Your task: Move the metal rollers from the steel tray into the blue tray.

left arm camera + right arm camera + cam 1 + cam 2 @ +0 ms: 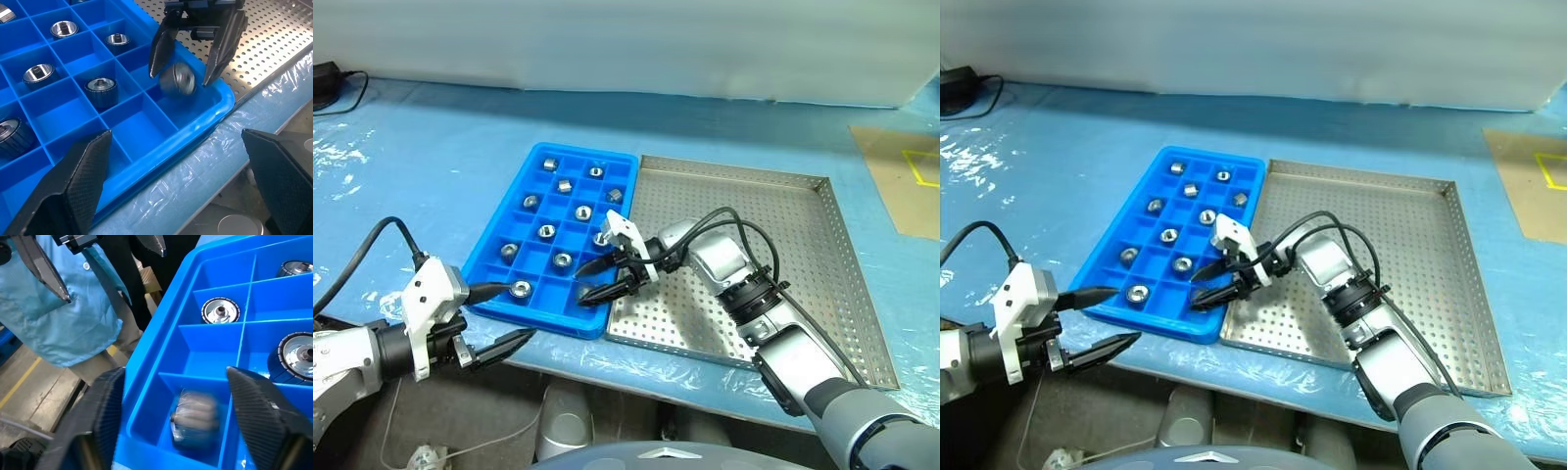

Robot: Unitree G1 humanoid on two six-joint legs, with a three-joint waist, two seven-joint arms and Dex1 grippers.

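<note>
A metal roller [177, 78] drops between the spread fingers of the right end effector [598, 278] into a near corner compartment of the blue tray [505, 225]; the left end effector [505, 315] hangs open nearby.

You have two trays on the desk [431, 157]: one blue tray [499, 245] and one steel tray [783, 245]. You can count eleven metal rollers [547, 232] resting in the blue tray's compartments, plus one blurred roller [177, 78] at its corner cell, twelve in all. Two grippers show.
</note>
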